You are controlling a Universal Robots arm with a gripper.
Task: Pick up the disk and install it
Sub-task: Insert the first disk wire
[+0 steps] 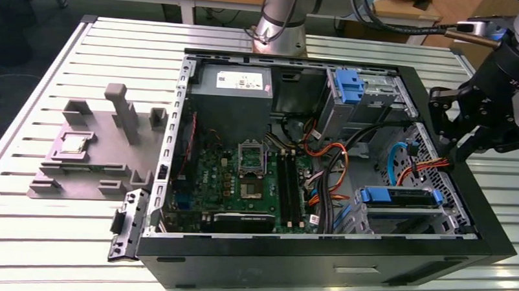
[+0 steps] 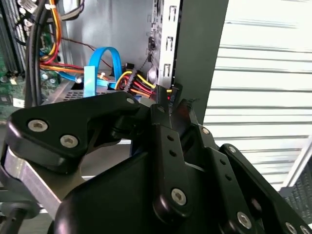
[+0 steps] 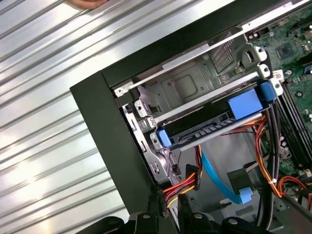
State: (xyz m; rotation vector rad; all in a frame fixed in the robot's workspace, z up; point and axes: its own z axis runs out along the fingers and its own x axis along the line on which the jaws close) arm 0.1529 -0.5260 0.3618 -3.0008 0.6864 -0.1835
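Where the gripper sits: gripper [image 1: 456,143] hangs at the computer case's [image 1: 490,212] side wall on the exterior view's right, low over the wall's top edge; in the second wrist view its tip [image 2: 171,102] is just beside that wall.
Gripper state: partly open; nothing is seen held.
Nearest to gripper: bundle of red, yellow and black wires [image 2: 139,85] ending in a black plug [image 3: 183,187], just inside the wall; a flat blue cable [image 2: 100,63] loops beside it.
Disk: disk [image 1: 397,197] lies in the metal bay in the case's corner, near the front on the exterior view's right, apart from the gripper. In the first wrist view it [image 3: 209,124] sits level in the bay, blue frame tabs showing at both ends.
Upper bay: a second blue frame [image 1: 349,87] stands in the bay at the far corner.
Case interior: green circuit board [image 1: 240,184] on the floor; grey power box [image 1: 231,86] at the back.
Outside case: grey holder [image 1: 95,153] on the slatted table [image 1: 66,242], on the exterior view's left, with a small square chip [image 1: 76,142] resting on it.
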